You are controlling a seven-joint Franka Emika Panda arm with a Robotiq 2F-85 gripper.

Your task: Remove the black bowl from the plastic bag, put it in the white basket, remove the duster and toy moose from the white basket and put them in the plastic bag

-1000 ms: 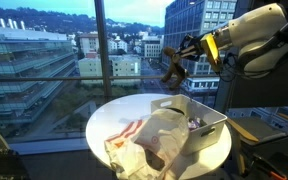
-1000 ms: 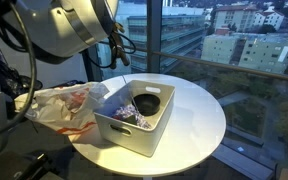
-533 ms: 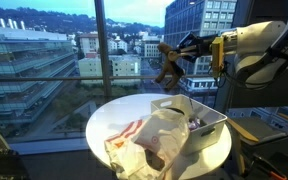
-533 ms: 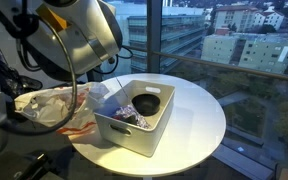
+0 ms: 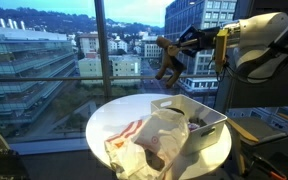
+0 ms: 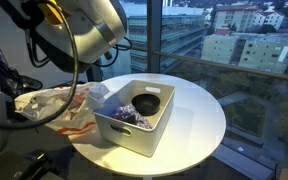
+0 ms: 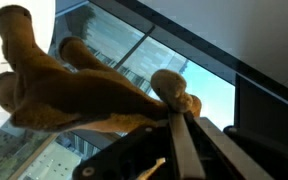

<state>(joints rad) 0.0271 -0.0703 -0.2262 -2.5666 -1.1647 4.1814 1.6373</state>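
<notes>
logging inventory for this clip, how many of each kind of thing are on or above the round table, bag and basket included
toy moose: 1, held up in the air
black bowl: 1, in the basket
duster: 1, in the basket
white basket: 1
plastic bag: 1
total: 5

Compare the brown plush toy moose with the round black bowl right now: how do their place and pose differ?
The brown plush toy moose hangs in mid-air, clamped in the pincer; the round black bowl rests inside the white basket. The moose is irregular, with its legs sticking out; the bowl is round and sits mouth up. The moose is light brown, the bowl dark. Shared: neither lies in the plastic bag.
</notes>
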